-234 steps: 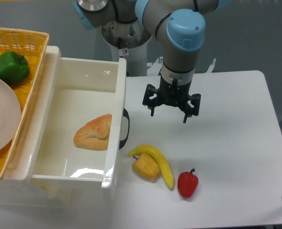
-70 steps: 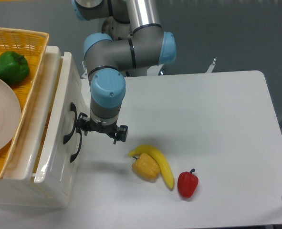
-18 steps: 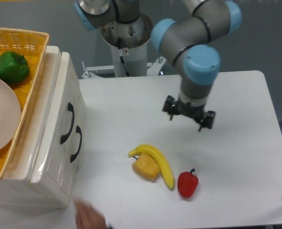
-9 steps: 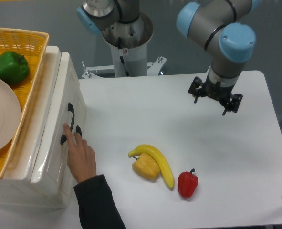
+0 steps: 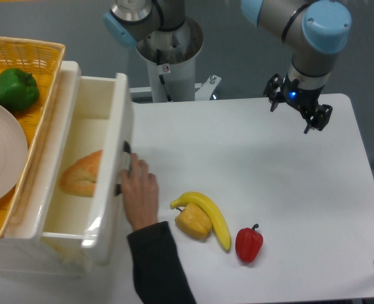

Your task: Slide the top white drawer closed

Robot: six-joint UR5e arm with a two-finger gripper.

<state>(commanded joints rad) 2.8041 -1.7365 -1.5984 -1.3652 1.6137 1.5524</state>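
- top white drawer (image 5: 114, 126): glossy white, black handle
- bread (image 5: 80, 174) inside: golden-brown
- basket (image 5: 28, 63): yellow woven
- green pepper (image 5: 12, 88): green; plate (image 5: 0, 158): off-white
- banana (image 5: 207, 212): yellow; yellow pepper (image 5: 193, 221): yellow-orange
- red pepper (image 5: 249, 244): red
- tool (image 5: 299, 109): black, small blue light
- arm joints: light blue caps, grey
- hand (image 5: 139, 193): black sleeve
- surface (image 5: 288, 190): white

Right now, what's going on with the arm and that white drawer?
Gripper open, empty, hovering over the table's far right. Top white drawer partly open, croissant inside. Person's hand on its handle, in the way.
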